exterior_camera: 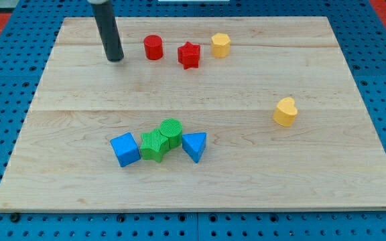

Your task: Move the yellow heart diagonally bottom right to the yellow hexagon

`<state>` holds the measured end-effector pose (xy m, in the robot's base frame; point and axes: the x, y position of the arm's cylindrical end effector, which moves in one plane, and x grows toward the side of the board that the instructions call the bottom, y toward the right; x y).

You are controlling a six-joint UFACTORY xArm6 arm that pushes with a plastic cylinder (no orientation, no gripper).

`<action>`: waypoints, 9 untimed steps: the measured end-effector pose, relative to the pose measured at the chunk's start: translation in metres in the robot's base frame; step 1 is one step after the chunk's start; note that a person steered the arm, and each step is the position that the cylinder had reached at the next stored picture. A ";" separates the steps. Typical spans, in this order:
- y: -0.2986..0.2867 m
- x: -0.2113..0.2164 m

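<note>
**Tip stood far from the yellow heart**

Rod's tip (115,59), with no jaws to open or close, rested near the board's top left, just left of the red cylinder (153,47), touching nothing. Yellow heart (285,112) lay at the view's right, already below and right of the yellow hexagon (220,45). Its pointing direction and long axis could not be told.

My tip (115,59) sits just left of the red cylinder (153,47), the red star (189,55) and yellow hexagon (220,45) beyond at three o'clock. The yellow heart (285,112) lies well apart, at four o'clock.
</note>
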<state>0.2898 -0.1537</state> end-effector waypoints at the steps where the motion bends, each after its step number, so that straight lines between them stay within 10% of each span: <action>1: 0.040 -0.024; 3: 0.085 -0.016; 7: 0.289 0.211; 9: 0.315 0.162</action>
<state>0.4517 0.1609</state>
